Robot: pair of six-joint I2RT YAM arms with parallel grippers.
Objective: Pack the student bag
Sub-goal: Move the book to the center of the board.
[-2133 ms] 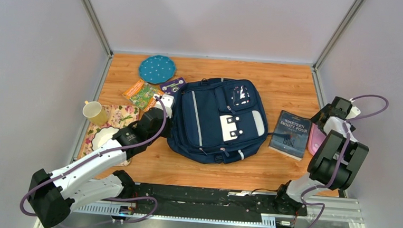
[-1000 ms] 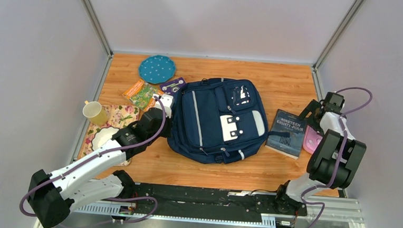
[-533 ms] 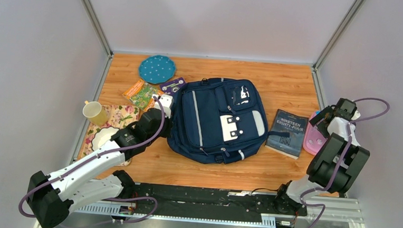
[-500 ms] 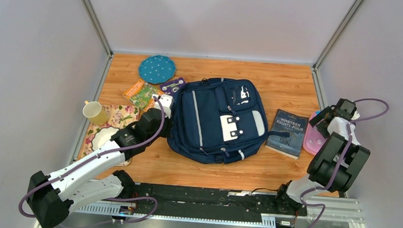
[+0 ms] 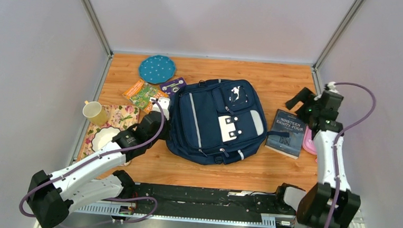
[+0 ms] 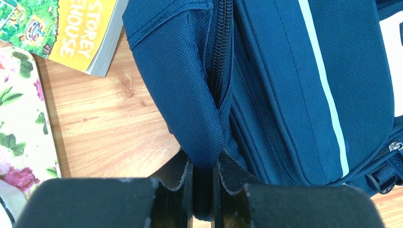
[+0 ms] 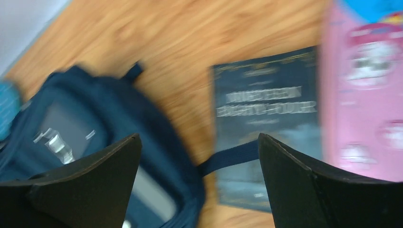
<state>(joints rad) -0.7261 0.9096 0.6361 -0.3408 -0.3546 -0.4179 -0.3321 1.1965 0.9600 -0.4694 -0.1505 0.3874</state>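
The navy student bag (image 5: 217, 120) lies flat in the middle of the table, front pockets up, with a grey stripe and a white patch. My left gripper (image 5: 163, 107) is shut on a fold of fabric at the bag's left edge, beside a closed zipper; the left wrist view shows the fold (image 6: 202, 142) pinched between the pads. My right gripper (image 5: 300, 101) is open and empty, raised above the far end of a dark book (image 5: 289, 133). In the right wrist view the bag (image 7: 90, 137), its strap and the book (image 7: 266, 118) lie below the spread jaws.
A pink pencil case (image 5: 310, 143) lies right of the book. At the left are a yellow picture book (image 5: 142, 94), a purple packet (image 5: 172, 85), a blue dotted disc (image 5: 156, 69), a yellow mug (image 5: 96, 112) and a floral cloth (image 5: 112, 120) with a white dish.
My right arm has lifted off the pink pencil case and swung up and left over the book. The bag has shifted and turned a little. My left gripper still holds the bag's edge.
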